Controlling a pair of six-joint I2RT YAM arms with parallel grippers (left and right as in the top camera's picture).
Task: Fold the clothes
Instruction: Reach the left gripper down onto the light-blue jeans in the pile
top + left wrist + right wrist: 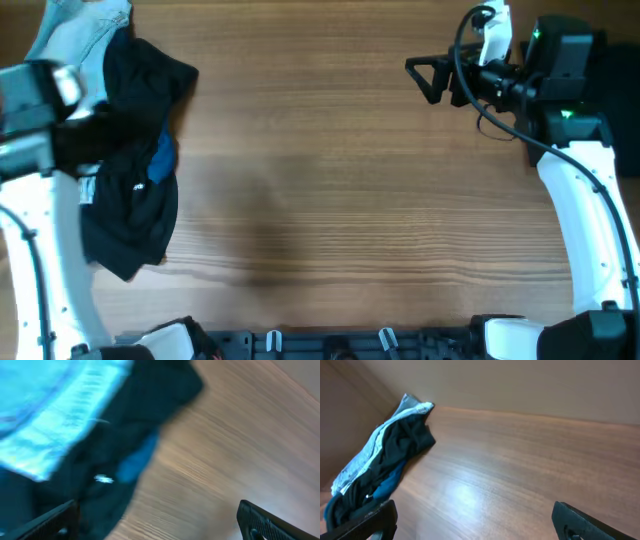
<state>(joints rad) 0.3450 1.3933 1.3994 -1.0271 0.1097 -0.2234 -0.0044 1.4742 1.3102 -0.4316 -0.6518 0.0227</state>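
Soft, even light is covering the table [330, 150]. A pale glare is sitting on its wood beside the clothes [395, 455]. The left wrist view is smearing with blur; the overhead view is looking sharper.

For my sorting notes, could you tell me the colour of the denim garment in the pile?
The soft denim garment is pale blue, clearest overhead.

A brown wood-grain worktop [320, 180] fills most of the overhead frame, its grain running left to right. A black rail [330, 343] lines its bottom edge. In the right wrist view, a pale sheen sits lower centre, and a plain tan surface [520, 382] lies beyond the far edge.
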